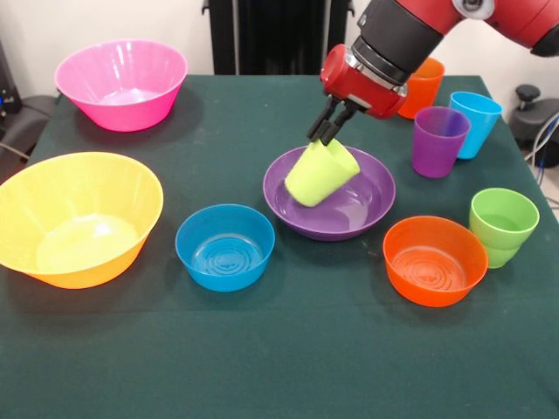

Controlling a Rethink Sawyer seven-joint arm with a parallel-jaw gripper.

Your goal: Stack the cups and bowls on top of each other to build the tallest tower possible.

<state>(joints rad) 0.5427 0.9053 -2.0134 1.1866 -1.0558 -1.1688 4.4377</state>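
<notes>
My gripper [327, 136] is shut on the rim of the lime-yellow cup [320, 174] and holds it tilted over the wide purple bowl [367, 208] at the table's middle. Whether the cup touches the bowl I cannot tell. The small blue bowl [225, 246] sits left of the purple bowl, the small orange bowl [434, 259] to its right. The green cup [502, 225] stands at the right edge. The purple cup [439, 140], light blue cup [474, 122] and orange cup [423, 87] stand at the back right. The orange cup is partly hidden by my arm.
The big pink bowl [122, 83] sits at the back left. The big yellow-orange bowl [77, 216] sits at the front left. The dark green tablecloth [279, 358] covers the table.
</notes>
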